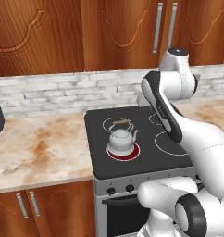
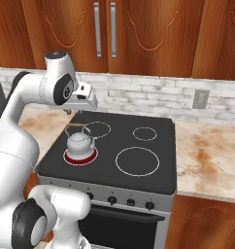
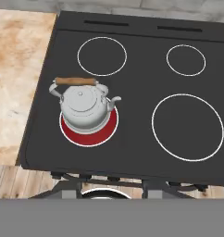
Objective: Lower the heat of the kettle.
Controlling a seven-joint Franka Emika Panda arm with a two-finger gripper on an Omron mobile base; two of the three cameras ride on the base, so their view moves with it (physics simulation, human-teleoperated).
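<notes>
Rear rings in plain view, kettle (image 1: pixel 121 140) sits on glowing burner (image 1: pixel 124 153) — knobs (image 2: pixel 111 199) tiny

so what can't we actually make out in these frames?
- Gripper fingers: hidden behind the wrist in the base views; open or shut unknown.
- Stove knobs: too small in the right base view to read settings or tell which drives the red burner under the kettle.
- Some knobs in the left base view: covered by the arm.

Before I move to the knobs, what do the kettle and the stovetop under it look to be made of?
The kettle: probably polished metal, silvery-white with soft highlights; its handle looks wooden, matte brown. The stovetop: likely smooth black glass-ceramic, flat with printed white rings, and the burner under the kettle glows red.
</notes>
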